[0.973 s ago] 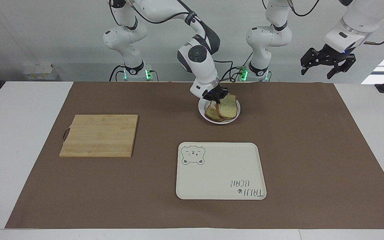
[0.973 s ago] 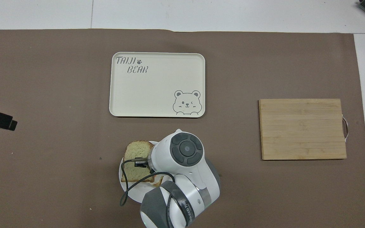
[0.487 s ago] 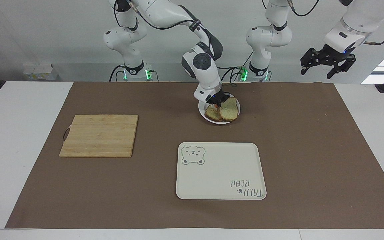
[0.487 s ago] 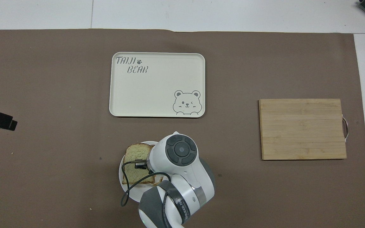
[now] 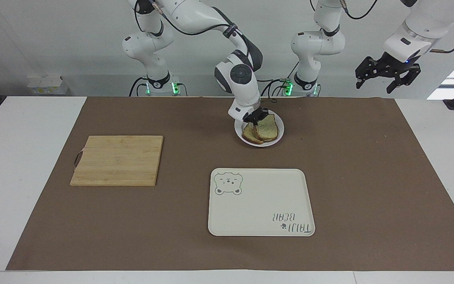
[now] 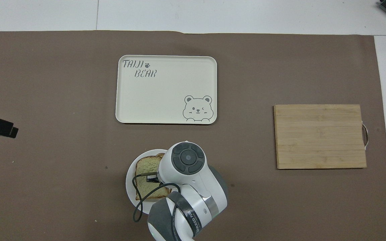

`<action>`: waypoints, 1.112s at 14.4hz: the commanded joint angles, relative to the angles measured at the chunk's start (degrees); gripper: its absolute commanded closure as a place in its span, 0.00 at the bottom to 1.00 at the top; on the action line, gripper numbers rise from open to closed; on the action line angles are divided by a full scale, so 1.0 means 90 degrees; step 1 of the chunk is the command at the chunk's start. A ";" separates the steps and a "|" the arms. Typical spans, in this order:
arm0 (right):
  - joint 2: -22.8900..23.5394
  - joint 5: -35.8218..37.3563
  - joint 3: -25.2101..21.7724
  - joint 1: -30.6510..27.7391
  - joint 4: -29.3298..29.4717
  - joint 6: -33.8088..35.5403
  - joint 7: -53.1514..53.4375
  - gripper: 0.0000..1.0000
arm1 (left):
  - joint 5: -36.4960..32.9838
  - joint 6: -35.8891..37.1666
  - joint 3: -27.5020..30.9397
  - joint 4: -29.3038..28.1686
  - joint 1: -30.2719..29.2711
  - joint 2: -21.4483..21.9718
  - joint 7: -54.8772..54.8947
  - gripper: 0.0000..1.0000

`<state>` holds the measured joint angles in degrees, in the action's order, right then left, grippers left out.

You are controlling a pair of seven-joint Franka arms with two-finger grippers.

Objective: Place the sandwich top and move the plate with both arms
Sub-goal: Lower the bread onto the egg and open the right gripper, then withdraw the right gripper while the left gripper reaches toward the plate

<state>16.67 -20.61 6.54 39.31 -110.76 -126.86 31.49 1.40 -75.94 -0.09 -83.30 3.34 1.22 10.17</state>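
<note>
A: Bread: sandwich top (image 5: 268, 127) sits directly under the right gripper (image 5: 257, 118), pinched at its edge, lying on the lower slice (image 5: 249, 137) in the plate (image 5: 278, 137) near the robots.

B: Farther off?

A: Tray (image 5: 261, 202), farther from the robots. Left gripper (image 5: 386, 75) waits raised at its own end, jaws spread wide.

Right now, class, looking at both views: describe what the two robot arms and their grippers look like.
Both arms are glossy white with rounded grey joints. The right arm carries a dark grey round cap and a black cable looping by its black right gripper. The left gripper is black and skeletal, with open linkwork. Green lights glow at both bases.
</note>
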 commanded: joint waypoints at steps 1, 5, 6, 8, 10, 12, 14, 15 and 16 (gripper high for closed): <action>-0.0105 0.0102 0.0006 -0.0081 -0.0105 0.0121 -0.0159 0.91 | 0.0001 0.0029 -0.0020 -0.0139 -0.0010 0.0138 -0.0066 0.00; -0.0114 0.0151 -0.0023 -0.0139 0.0070 0.0121 -0.0169 0.00 | 0.0001 0.0030 -0.0020 -0.0139 -0.0010 0.0138 -0.0056 0.00; -0.0182 0.0151 -0.0043 -0.0227 0.0129 0.0179 -0.0169 0.00 | 0.0001 0.0029 -0.0020 -0.0139 0.0029 0.0138 -0.0075 0.00; -0.0493 0.0161 -0.0043 -0.0548 0.0139 0.0500 -0.0169 0.00 | 0.0001 0.0029 -0.0029 -0.0139 0.0059 0.0138 -0.0095 0.00; -0.0903 0.0296 -0.0043 -0.1026 0.0149 0.1016 -0.0208 0.00 | 0.0001 0.0039 -0.0058 -0.0148 0.0078 0.0138 -0.0066 0.00; -0.1304 0.0541 -0.0043 -0.1495 0.0265 0.1689 -0.0655 0.00 | 0.0011 0.0165 -0.0088 -0.0149 0.0078 0.0147 -0.0046 0.00; -0.1462 0.0571 -0.0053 -0.2002 0.0528 0.2286 -0.1134 0.00 | 0.0040 0.0341 -0.0098 -0.0187 0.0088 0.0176 -0.0027 0.00; -0.1520 0.0571 -0.0053 -0.2266 0.0684 0.2482 -0.1329 0.00 | 0.0214 0.0323 -0.0098 -0.0255 0.0088 0.0215 -0.0027 0.00; -0.1550 0.0581 -0.0053 -0.2510 0.0821 0.2610 -0.1476 0.00 | 0.0409 0.0255 -0.0078 -0.0401 0.0050 0.0293 -0.0017 0.00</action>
<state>2.84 -16.27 5.40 20.46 -105.66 -105.86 21.26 2.78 -73.58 -1.32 -83.64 3.55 1.42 10.15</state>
